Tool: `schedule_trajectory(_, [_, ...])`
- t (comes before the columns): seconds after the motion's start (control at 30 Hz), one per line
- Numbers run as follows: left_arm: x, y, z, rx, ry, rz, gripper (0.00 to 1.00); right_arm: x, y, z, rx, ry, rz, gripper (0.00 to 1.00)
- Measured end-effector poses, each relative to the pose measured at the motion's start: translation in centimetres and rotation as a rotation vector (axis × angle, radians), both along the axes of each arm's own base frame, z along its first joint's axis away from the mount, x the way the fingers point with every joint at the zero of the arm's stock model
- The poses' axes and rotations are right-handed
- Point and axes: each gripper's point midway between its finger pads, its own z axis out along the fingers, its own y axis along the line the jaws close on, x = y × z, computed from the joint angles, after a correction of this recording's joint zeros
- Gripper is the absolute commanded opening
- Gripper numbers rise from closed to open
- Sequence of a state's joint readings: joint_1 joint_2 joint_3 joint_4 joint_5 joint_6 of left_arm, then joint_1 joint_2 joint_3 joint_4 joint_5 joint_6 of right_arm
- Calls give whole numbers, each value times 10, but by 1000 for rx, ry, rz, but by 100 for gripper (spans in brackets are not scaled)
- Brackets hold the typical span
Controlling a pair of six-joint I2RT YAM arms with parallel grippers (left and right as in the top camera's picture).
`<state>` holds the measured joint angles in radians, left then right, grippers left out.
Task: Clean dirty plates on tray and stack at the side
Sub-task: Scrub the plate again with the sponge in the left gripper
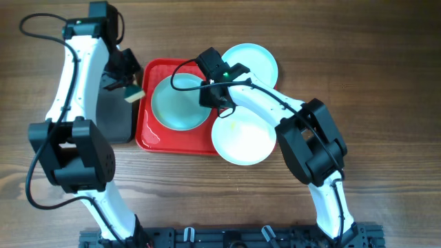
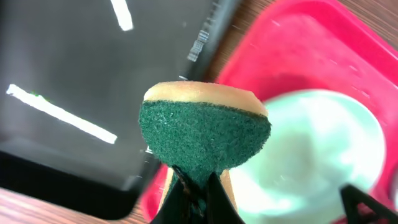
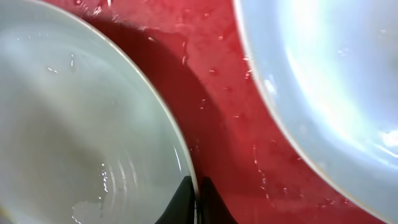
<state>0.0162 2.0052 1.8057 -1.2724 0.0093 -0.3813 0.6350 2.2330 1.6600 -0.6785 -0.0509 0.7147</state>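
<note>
left gripper clamped on sponge, frame upper-left beside tray, seemingly ready to scrub | right gripper pinched shut on rim of plate mid-tray, probably steadying it | other plates right of tray

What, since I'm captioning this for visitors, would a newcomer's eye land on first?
The red tray at mid-table stands out, with a mint plate on it and two white plates overlapping its right edge. The left gripper holds a green-and-yellow sponge at the tray's left rim, beside a black tray; the right gripper pinches the mint plate's right rim.
</note>
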Motion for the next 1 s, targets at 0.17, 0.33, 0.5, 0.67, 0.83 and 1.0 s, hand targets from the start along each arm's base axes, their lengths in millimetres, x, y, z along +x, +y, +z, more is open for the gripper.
schedule_trajectory(0.17, [1,-32,-1,-50,-8,-76,4,1,-1,0,-3,-5,-8,4])
schedule_trajectory(0.33, [7,-61,-23,-69,-46,-165,4,6,2,2,2,-33,31,4])
schedule_trajectory(0.5, [0,-65,-66,-75,-47,-189,4,8,3,2,-1,-49,64,4])
schedule_trajectory(0.67, [-23,-65,-101,-85,2,-200,4,10,4,3,0,-63,82,4])
schedule_trajectory(0.83, [-25,-71,-100,-84,-9,-219,4,11,5,3,2,-66,82,4])
schedule_trajectory(1.0, [-37,-103,-100,-127,9,-380,4,11,4,3,2,-67,81,4])
